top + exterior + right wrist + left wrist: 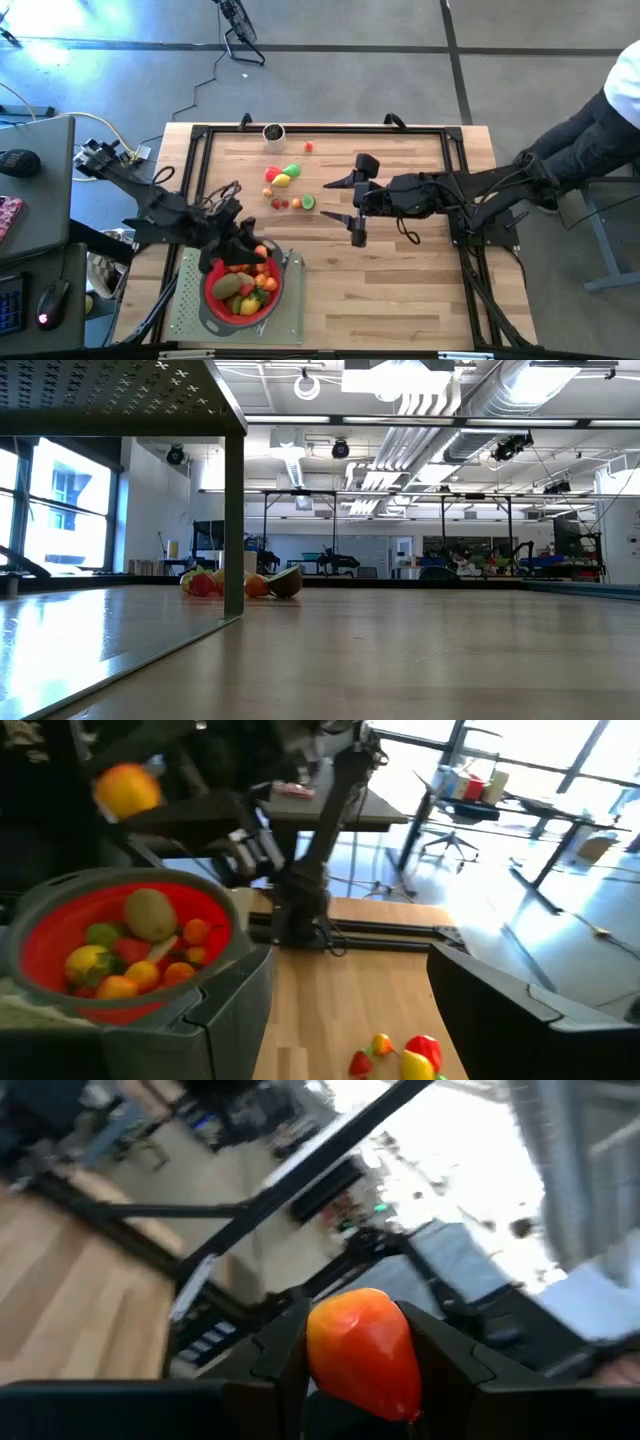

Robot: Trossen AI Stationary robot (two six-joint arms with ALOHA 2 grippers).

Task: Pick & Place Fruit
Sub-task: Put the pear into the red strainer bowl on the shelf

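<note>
Left gripper [256,250] is over the far rim of the red strainer [215,290], fingers clamped on one orange fruit [362,1350]; in the left wrist view that fruit sits squeezed between the two dark fingers [275,1355], and from the right wrist view it shows as an orange ball [127,791] hanging above the strainer [60,905]. Strainer rests on a grey metal stand at the near left corner of the table [400,290], already loaded: a brown kiwi-like piece [150,913], yellow one [88,961], several orange and red ones, a green one [102,933].

Right gripper [340,200] is mid-table, held high, fingers spread wide with nothing between them (both prongs point toward the left side). Just beside it lies the loose pile of fruit [287,187]: yellow, red and green pieces close together, a lime-green one [308,202] nearest the gripper, a small red one [308,147] apart toward the far edge. A small white cup-like thing [273,132] stands near the far edge too; can't tell what it is.

Low view shows the pile [240,583] far off on the table top, partly behind a metal post [234,520]. A person's dark trouser leg is at the right, off the table.
</note>
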